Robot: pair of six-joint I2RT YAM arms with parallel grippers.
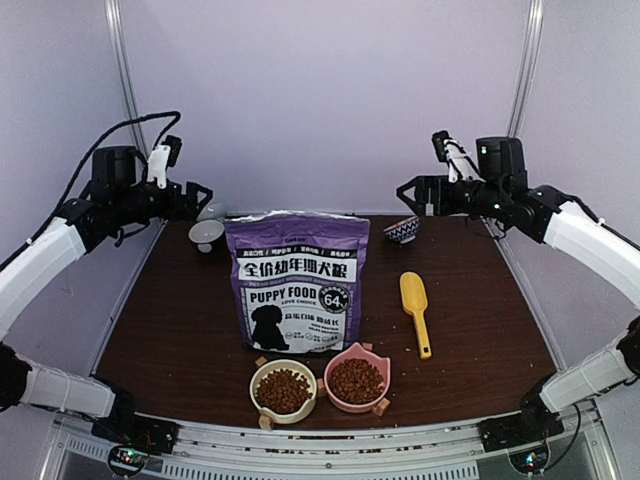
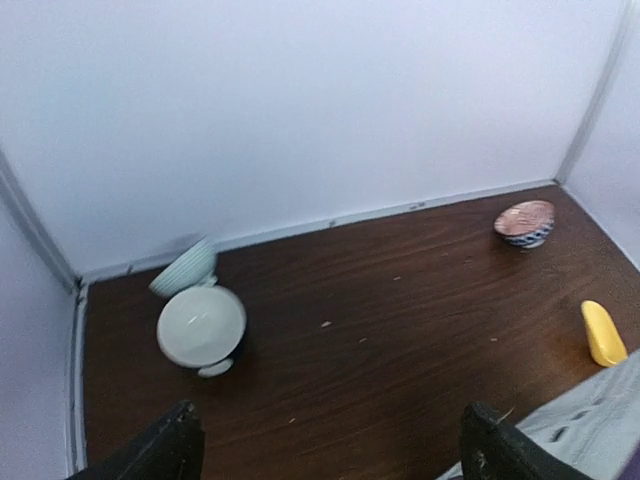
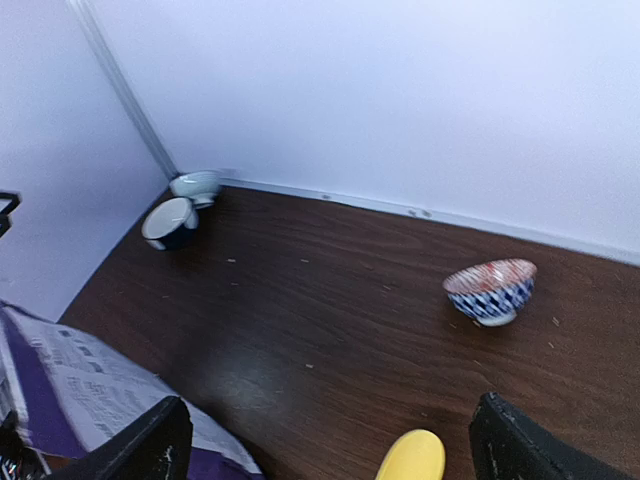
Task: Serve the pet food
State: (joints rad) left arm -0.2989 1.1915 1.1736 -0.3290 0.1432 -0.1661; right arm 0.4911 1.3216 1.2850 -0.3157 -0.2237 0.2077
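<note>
Dark wooden table inside a pale-walled enclosure. All positions are taken from the bag.

- Purple bag, printed "PUPPY FOOD" with a dog silhouette, stands upright mid-table with its top open.
- Left arm reaches up and inward, its wrist high to the left of the bag's top. Left gripper has its fingers spread wide with nothing between them. It hangs above the table, well apart from the bag.
- Right arm mirrors it, its wrist high to the right of the bag's top. Right gripper also has its fingers spread wide and holds nothing. It is clear of the bag.
- Cream bowl sits just in front of the bag, toward its left half.
- Pink bowl, with small ear-like points on its rim, sits just in front of the bag toward its right half, touching or nearly touching the cream one.
- Yellow scoop lies flat to the right of the bag, with the cup end far and the handle near.
- Blue patterned bowl sits tilted behind the bag's right corner.
- White bowl is behind the bag's left corner, tilted on its side. A ribbed pale-green bowl is just beyond it, also tilted.
- Pet food: brown kibble fills both the cream and pink bowls in front of the bag.
</note>
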